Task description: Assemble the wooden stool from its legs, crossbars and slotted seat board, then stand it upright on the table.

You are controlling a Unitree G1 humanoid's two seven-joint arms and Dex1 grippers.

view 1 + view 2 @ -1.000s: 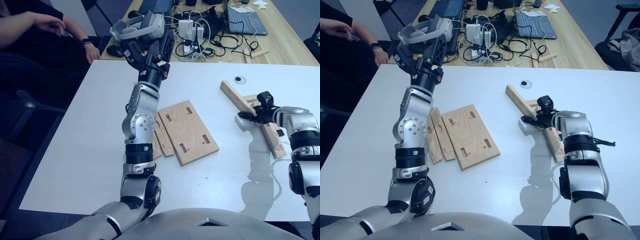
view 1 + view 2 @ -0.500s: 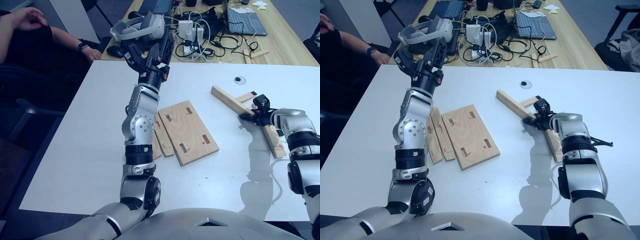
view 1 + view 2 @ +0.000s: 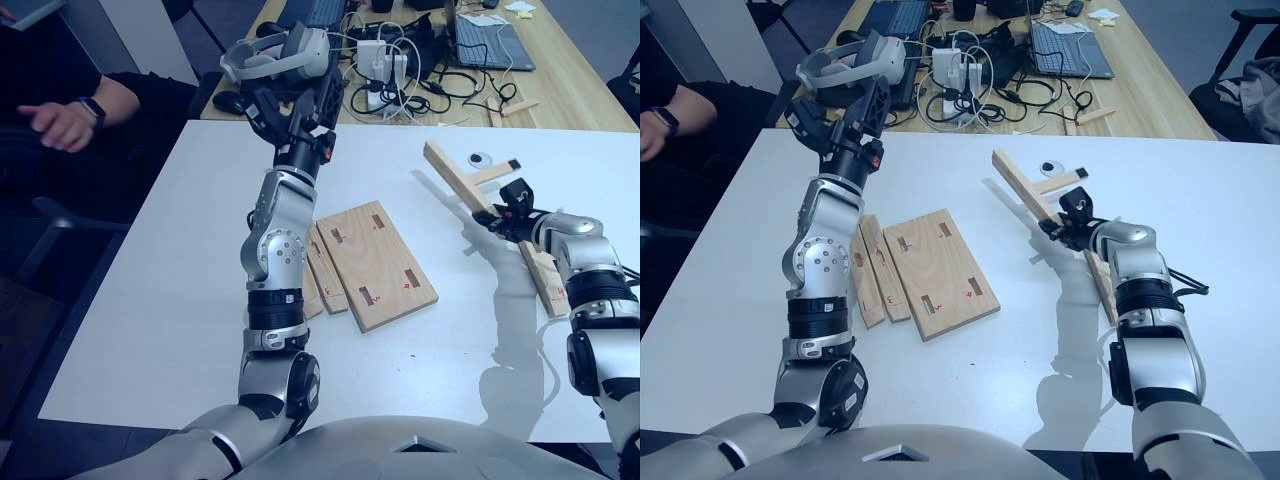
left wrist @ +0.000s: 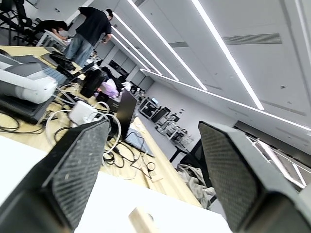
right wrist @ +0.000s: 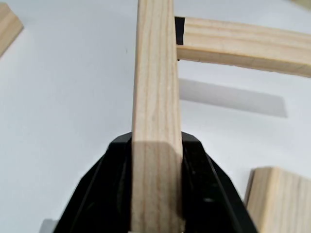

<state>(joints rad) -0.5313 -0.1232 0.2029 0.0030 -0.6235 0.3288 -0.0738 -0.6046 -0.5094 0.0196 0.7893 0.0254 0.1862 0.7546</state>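
A: What is the right gripper (image 3: pixel 507 215) doing?

B: It is clamping a wooden leg (image 3: pixel 455 180), its jaws pressing narrow against both sides of the wood. The leg is slanting up and away toward the worktop's (image 3: pixel 180 260) far edge and casting a shadow beneath it. A crossbar (image 3: pixel 492 172) is sticking out sideways from the leg.

A: Is the leg hanging free of the surface?

B: It seems to be, though I cannot tell whether its lower end is touching. A second leg (image 3: pixel 543 275) is lying flat near the right edge, under that forearm.

A: And the left gripper (image 3: pixel 298 100)?

B: It is standing high above the far edge, left of the middle, gaping wide and holding nothing, its padded fingers (image 4: pixel 77 170) pointing forward, nearly level.

A: The seat?

B: The slotted seat board (image 3: pixel 375 262) is lying flat in the middle of the worktop, slots facing up. Two narrower wooden pieces (image 3: pixel 325 270) are lying side by side just beside its left edge.
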